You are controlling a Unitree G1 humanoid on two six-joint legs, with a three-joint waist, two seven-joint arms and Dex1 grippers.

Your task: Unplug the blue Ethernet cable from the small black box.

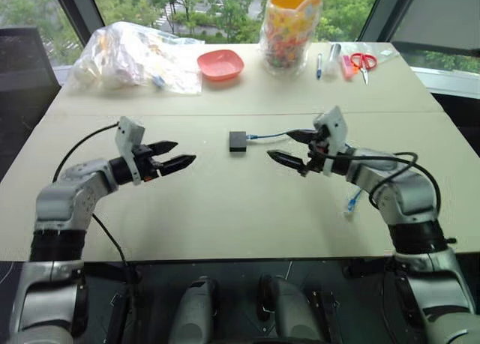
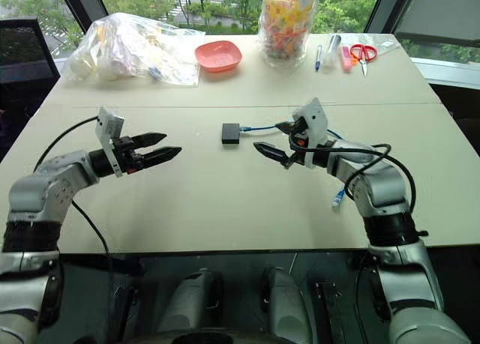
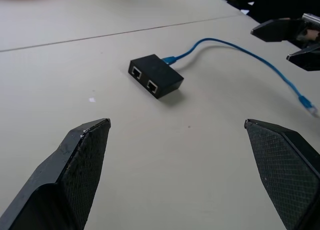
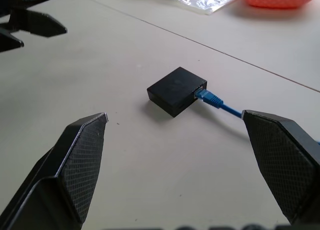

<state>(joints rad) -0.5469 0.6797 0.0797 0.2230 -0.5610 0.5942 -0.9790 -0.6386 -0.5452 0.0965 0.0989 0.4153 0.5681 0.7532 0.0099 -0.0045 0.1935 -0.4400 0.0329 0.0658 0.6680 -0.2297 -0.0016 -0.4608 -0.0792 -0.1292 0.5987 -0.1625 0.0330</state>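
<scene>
The small black box (image 1: 238, 141) lies flat in the middle of the table, also seen as the box (image 3: 155, 76) with two empty ports on one side. The blue Ethernet cable (image 1: 268, 136) is plugged into its right side and runs right, behind my right arm, to a loose plug end (image 1: 350, 204) near the table's front. The cable's plug (image 4: 207, 96) sits in the box (image 4: 176, 90). My left gripper (image 1: 175, 156) hovers open to the left of the box. My right gripper (image 1: 292, 147) hovers open just right of it, above the cable. Neither holds anything.
At the table's far side lie a clear plastic bag (image 1: 135, 55), a red bowl (image 1: 220, 64), a jar of colourful pieces (image 1: 289, 29), pens (image 1: 330, 61) and red scissors (image 1: 364, 62). A seam (image 1: 225, 113) crosses the tabletop behind the box.
</scene>
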